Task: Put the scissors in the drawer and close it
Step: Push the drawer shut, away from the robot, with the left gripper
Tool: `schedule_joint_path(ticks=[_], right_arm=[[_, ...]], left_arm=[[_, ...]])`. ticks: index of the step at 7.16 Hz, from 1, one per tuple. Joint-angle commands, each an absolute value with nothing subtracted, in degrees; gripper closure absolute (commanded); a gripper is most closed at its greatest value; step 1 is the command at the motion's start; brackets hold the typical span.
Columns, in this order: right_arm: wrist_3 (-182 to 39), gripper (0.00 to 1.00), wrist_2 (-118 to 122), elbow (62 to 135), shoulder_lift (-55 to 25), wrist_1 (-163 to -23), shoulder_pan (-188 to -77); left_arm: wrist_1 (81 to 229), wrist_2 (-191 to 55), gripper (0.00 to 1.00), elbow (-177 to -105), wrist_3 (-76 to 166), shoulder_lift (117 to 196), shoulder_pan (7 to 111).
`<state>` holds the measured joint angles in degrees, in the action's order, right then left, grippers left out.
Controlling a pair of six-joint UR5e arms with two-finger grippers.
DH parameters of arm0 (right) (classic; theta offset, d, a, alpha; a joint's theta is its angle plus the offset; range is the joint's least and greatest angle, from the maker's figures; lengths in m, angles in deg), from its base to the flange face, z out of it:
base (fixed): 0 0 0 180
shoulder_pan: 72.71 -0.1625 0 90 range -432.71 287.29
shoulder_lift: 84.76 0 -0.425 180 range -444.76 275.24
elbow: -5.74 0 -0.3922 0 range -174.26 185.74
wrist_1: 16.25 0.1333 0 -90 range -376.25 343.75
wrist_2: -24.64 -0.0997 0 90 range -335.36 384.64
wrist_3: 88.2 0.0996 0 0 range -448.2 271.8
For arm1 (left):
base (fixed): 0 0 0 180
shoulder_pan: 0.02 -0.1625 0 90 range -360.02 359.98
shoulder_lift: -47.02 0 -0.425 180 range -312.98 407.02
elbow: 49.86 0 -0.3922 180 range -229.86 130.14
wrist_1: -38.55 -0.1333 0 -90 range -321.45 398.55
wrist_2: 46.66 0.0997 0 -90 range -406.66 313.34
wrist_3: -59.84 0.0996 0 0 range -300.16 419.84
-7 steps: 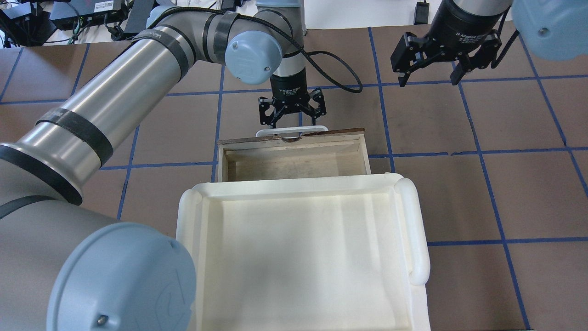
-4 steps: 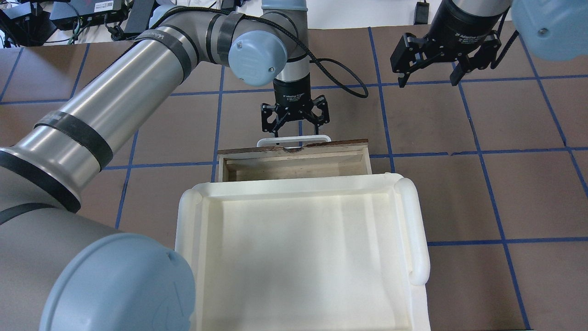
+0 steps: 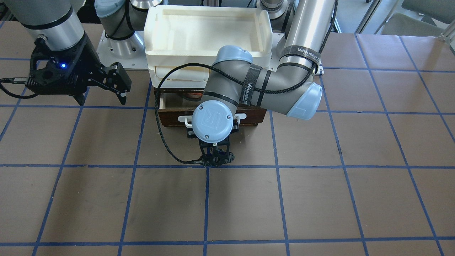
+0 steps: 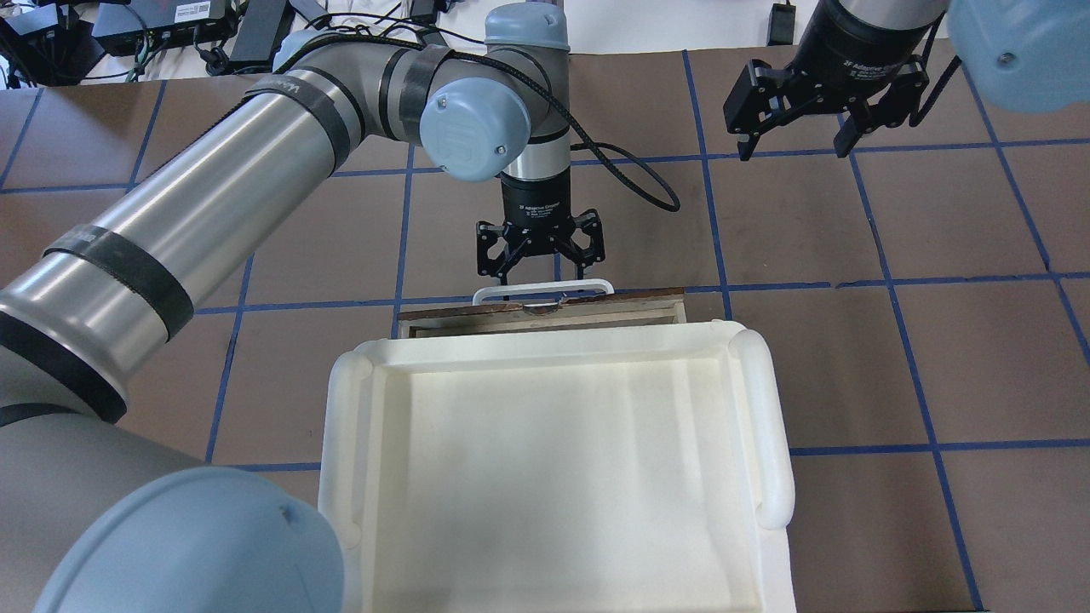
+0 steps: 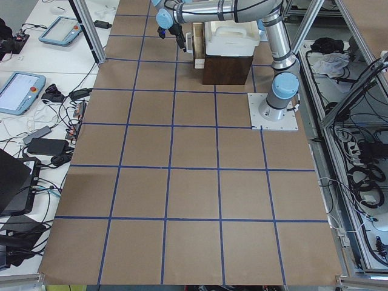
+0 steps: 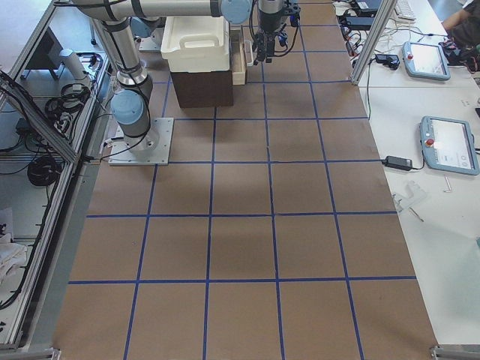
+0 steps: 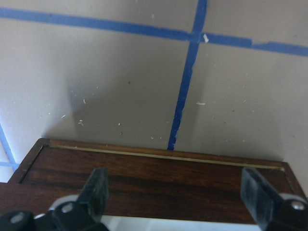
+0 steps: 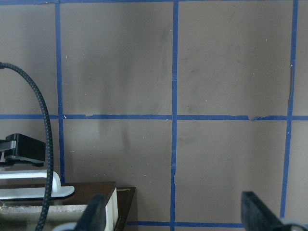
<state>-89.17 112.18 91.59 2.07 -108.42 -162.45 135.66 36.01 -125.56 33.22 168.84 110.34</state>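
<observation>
Two grippers, jaws apart: left gripper just beside white bar handle of dark-fronted wooden drawer, sliver out under cream plastic tray unit; right gripper hovers well off

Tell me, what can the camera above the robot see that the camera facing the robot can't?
Only the overhead view shows the left gripper open, just beyond the white handle. Only the front-facing view shows the dark brown front of the drawer and the layers stacked under the cream tray; there a wrist joint hides most of the left gripper. Both show the two arms, the handle, the tray and the open right gripper.
</observation>
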Motion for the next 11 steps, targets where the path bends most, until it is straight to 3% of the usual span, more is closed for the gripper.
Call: schedule_joint_path(ticks=[1,11], right_arm=[[-89.17,0.00,112.18,91.61,2.07,-108.53,-162.45],[-89.25,0.00,112.18,91.61,2.07,-108.54,-162.36]], left_arm=[[136.38,36.40,0.00,-127.90,33.21,167.44,112.55],[132.97,36.84,0.00,-130.81,33.56,165.85,114.24]])
